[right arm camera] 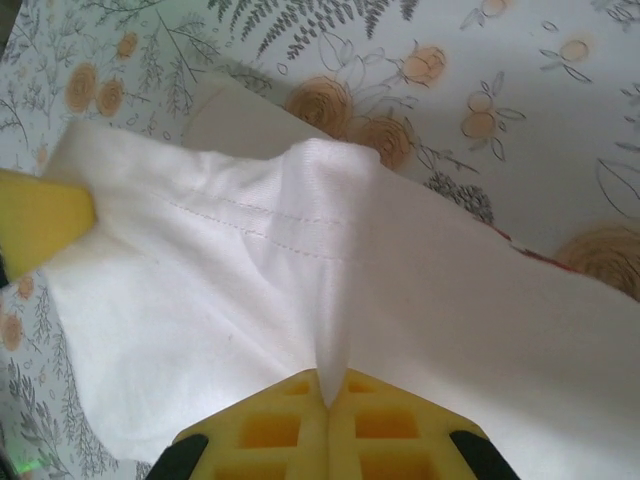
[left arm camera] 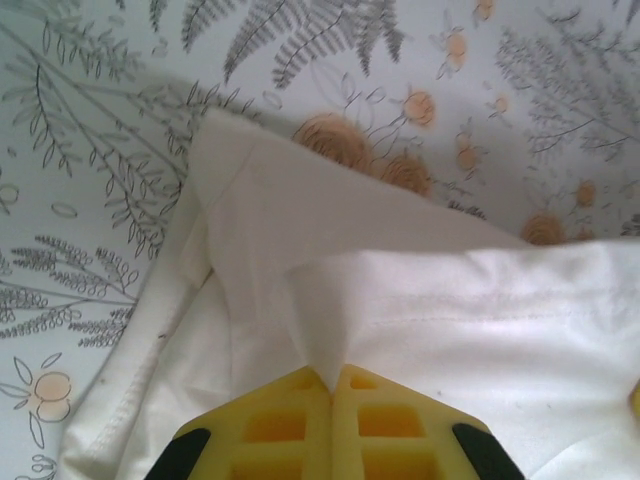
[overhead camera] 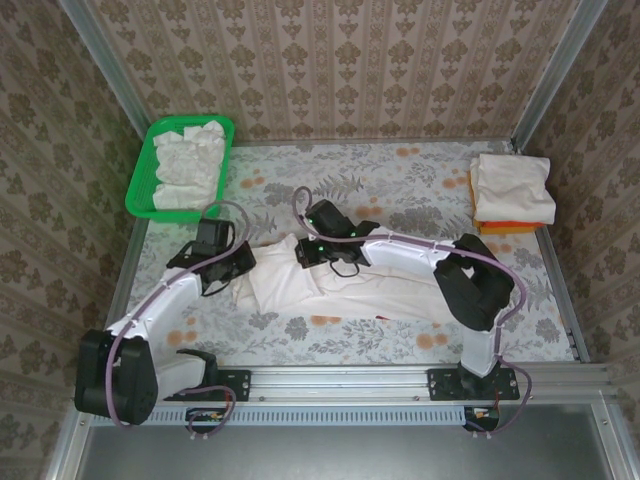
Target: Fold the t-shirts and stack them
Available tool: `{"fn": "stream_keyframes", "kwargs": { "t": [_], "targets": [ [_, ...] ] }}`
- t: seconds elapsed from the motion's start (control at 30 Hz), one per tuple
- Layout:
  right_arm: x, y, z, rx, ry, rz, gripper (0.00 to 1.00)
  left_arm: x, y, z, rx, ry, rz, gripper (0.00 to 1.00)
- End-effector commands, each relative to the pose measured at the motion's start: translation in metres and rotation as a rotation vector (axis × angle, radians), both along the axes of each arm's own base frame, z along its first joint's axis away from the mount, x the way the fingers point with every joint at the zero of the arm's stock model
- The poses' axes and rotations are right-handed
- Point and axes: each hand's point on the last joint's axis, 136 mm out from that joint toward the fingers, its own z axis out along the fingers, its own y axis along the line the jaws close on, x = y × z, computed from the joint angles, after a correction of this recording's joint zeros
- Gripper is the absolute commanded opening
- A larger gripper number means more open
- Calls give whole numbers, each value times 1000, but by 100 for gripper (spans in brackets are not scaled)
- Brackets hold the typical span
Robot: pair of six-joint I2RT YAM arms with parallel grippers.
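Cloth was pinched in both of my end effectors when I looked. My left end effector (left arm camera: 332, 385) was clenched tight on a fold of the white t-shirt (left arm camera: 450, 310). The cloth stood up in a little peak between its yellow fingers (left arm camera: 275, 425). My right end effector (right arm camera: 328, 390) was clenched on another fold of the same shirt, and that cloth made a peak too.

From the wrist camera on the right, I could see a yellow finger of the left end effector touching the shirt at its left side, so the two were near each other.

From above, the shirt lay in the middle of the flowery counter (overhead camera: 330, 180), between my two arms. It was lumpy at the left end, where I held it, and stretched out toward the right. A thin red edge peeked out from under it.

In the far right corner sat a folded white shirt (overhead camera: 512, 182), right on top of an orange shirt (overhead camera: 500, 226). In the far left corner stood a green basket (overhead camera: 140, 180) with crumpled white cloth (overhead camera: 190, 160) piled inside it.
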Motion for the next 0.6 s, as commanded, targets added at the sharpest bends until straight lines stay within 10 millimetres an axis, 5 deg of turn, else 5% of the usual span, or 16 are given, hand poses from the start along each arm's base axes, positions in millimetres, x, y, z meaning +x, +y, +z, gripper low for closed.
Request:
{"fn": "stream_keyframes", "kwargs": {
  "t": [0.0,0.27,0.57],
  "targets": [
    [-3,-17,2,-4,-3,-80,1,13,-4,19,17,-44,-56,0],
    [-19,-28,-11,-30,11,-105,3,40,-27,16,31,-4,-216,0],
    [-13,-31,-32,-90,29,-129,3,32,-28,-21,55,100,-253,0]
  ]
}}
